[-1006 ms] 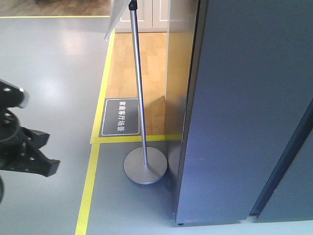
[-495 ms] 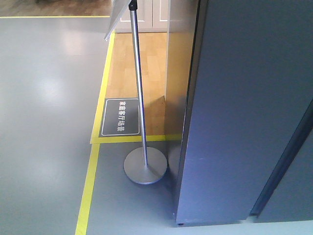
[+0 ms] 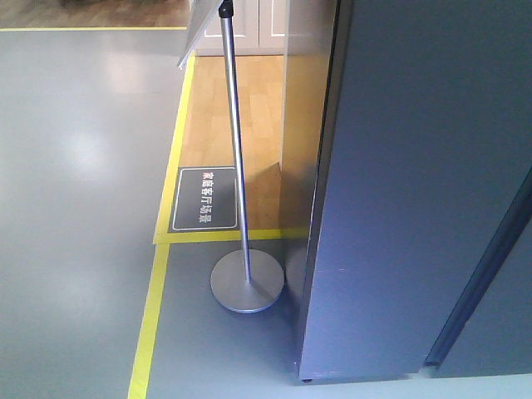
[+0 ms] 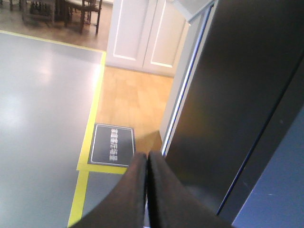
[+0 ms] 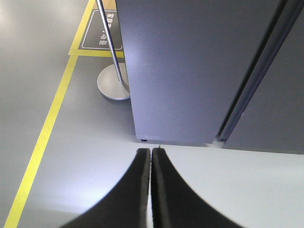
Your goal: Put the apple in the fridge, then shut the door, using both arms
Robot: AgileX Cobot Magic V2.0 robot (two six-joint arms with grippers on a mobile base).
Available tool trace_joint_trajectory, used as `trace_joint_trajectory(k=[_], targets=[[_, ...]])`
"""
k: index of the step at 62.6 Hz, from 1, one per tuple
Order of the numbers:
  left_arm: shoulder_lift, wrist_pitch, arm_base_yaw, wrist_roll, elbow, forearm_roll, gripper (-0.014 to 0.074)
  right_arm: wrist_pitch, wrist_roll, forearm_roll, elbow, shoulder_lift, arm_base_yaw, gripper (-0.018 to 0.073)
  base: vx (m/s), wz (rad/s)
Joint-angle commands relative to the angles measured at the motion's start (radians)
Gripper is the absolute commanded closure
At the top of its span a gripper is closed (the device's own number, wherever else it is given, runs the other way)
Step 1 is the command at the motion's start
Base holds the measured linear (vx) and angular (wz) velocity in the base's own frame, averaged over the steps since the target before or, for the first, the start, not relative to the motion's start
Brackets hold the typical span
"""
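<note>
The fridge (image 3: 416, 191) is a tall dark grey cabinet filling the right of the front view; none of its white inside shows. A dark seam (image 3: 482, 283) runs between its two outer panels, and I cannot tell which panel is the door. The apple is out of view in every frame. In the left wrist view my left gripper (image 4: 147, 156) is shut with nothing in it, just left of the fridge (image 4: 247, 95). My right gripper (image 5: 151, 151) is also shut and empty, above the pale floor just in front of the fridge's base (image 5: 190, 66). Neither arm appears in the front view.
A metal sign stand rises from a round base (image 3: 247, 281) right beside the fridge's left side. Yellow floor tape (image 3: 150, 324) borders a wooden floor patch with a dark floor label (image 3: 204, 199). White cabinet doors (image 4: 142, 33) and chairs (image 4: 71, 9) stand farther back.
A black arm at the left edge of the front view two seconds ago has left that view. The fridge and the stand are unchanged.
</note>
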Motion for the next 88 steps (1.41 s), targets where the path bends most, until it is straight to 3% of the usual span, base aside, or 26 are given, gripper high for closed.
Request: trace_joint_trajectory(k=[1, 5, 11, 21, 25, 44, 88], targets=[[-0.014, -0.182, 0.003, -0.010, 0.026, -0.007, 0.0603, -0.057, 0.000, 0.002, -0.024, 0.016, 0.001, 0.0563, 0.00, 0.00], [-0.016, -0.273, 0.003, -0.010, 0.064, -0.008, 0.0603, -0.057, 0.000, 0.002, -0.024, 0.016, 0.001, 0.0563, 0.00, 0.00], [-0.020, -0.290, 0.006, 0.007, 0.062, 0.000, 0.0603, -0.057, 0.000, 0.002, -0.024, 0.016, 0.001, 0.0563, 0.00, 0.00], [-0.022, -0.301, 0.035, 0.182, 0.062, -0.011, 0.0603, -0.057, 0.000, 0.002, -0.024, 0.016, 0.001, 0.0563, 0.00, 0.00], [-0.022, -0.301, 0.045, 0.209, 0.062, -0.011, 0.0603, -0.057, 0.000, 0.002, -0.024, 0.016, 0.001, 0.0563, 0.00, 0.00], [-0.022, -0.343, 0.061, 0.198, 0.062, -0.001, 0.0603, -0.057, 0.000, 0.002, -0.024, 0.016, 0.001, 0.0563, 0.00, 0.00], [-0.023, -0.304, 0.062, 0.199, 0.062, 0.022, 0.0603, -0.057, 0.000, 0.002, -0.024, 0.016, 0.001, 0.0563, 0.00, 0.00]])
